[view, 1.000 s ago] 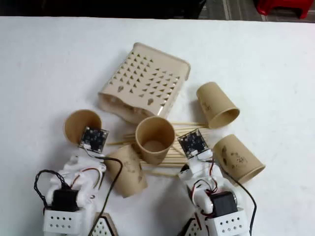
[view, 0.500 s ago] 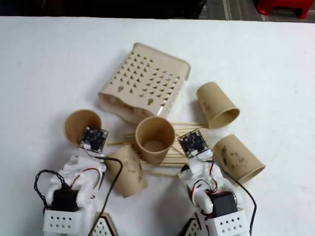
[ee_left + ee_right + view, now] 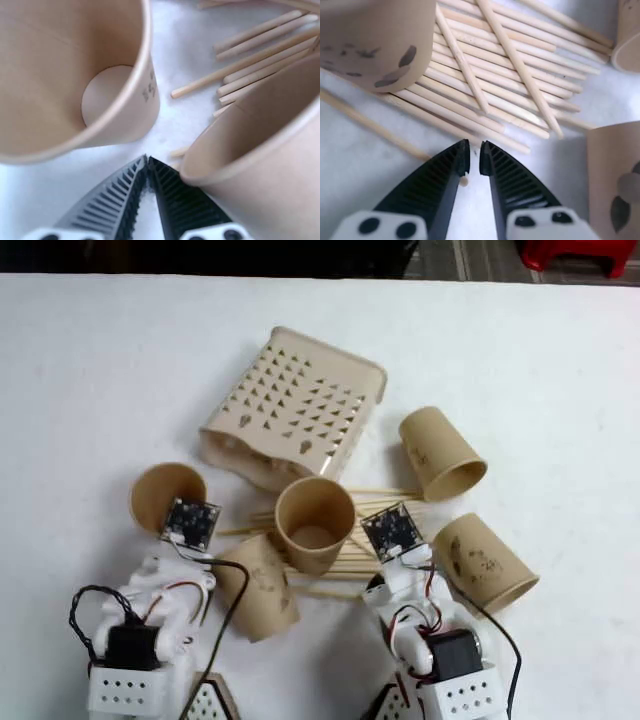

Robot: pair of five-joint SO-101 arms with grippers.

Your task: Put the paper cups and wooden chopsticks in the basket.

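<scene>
We see left hand [image 3: 148, 160] closed, empty, low between two paper cups [image 3: 75, 75]. Right hand [image 3: 474, 147] almost closed, empty, just over wooden chopsticks [image 3: 510, 65]. Basket [image 3: 295, 405] mid-surface [image 3: 100, 360], overturned. Paper cups and chopsticks lie between basket and near edge.

Bright, even light from overhead falls on my white tabletop [image 3: 540, 350], nearly glaring; the paper cups [image 3: 441, 453] cast only soft, faint shadows.
</scene>
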